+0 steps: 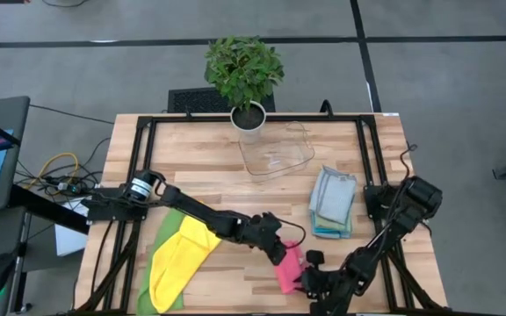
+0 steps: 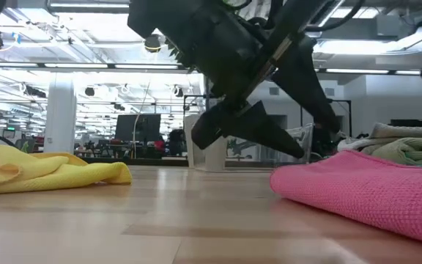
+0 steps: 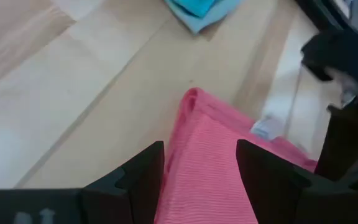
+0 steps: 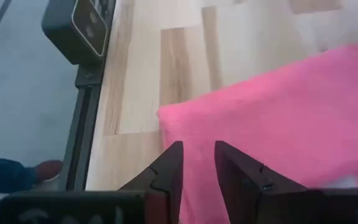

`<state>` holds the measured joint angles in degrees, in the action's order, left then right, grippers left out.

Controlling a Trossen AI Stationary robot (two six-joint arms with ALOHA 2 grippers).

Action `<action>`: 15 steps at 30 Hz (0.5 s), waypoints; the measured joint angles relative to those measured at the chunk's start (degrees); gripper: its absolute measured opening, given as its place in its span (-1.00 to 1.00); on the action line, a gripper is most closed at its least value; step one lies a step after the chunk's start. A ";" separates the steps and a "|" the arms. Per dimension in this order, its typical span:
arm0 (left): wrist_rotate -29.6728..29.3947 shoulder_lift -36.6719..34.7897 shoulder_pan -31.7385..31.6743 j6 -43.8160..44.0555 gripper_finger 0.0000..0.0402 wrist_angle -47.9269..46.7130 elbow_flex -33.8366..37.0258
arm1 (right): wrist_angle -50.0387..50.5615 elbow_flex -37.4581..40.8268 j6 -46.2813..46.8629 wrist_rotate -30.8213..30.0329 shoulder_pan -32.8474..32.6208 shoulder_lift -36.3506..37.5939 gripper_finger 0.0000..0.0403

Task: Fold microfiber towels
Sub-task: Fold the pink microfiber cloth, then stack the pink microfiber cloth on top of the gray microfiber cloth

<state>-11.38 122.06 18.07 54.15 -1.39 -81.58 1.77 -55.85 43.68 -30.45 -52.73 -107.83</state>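
A pink microfiber towel [image 1: 288, 266] lies folded on the wooden table near its front edge, with a white tag [image 3: 266, 128] showing. My left gripper [image 3: 201, 171] hovers over it from the left, open, and the pink cloth [image 3: 210, 143] shows between its fingers. My right gripper [image 4: 197, 165] comes in from the right over the towel's near corner [image 4: 163, 117], with a narrow gap between its fingers. A yellow towel [image 1: 181, 256] lies crumpled on a green one [image 1: 161, 235] at the front left. Folded grey and blue towels [image 1: 333, 204] are stacked at the right.
A clear plastic tray [image 1: 277, 151] and a potted plant [image 1: 246, 79] stand at the far middle of the table. A black frame rail [image 1: 148, 132] runs round the tabletop. Bare wood [image 1: 209, 175] lies between the towels in the middle of the table.
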 joint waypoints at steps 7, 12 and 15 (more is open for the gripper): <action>-0.97 -0.03 -0.98 -1.59 -0.03 1.53 -0.07 | 10.07 -0.12 7.28 0.60 -1.50 8.77 -0.41; 0.53 -0.28 -0.57 1.25 -0.03 -4.31 -0.09 | 23.20 -0.11 32.47 8.19 -0.09 10.78 -0.41; 1.56 -2.80 -0.48 7.65 -0.03 -7.63 0.00 | 25.75 -0.10 39.64 15.97 1.83 11.77 -0.36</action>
<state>-9.82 119.26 17.59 61.80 -9.03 -81.58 27.52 -55.95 83.32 -14.48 -50.90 -96.06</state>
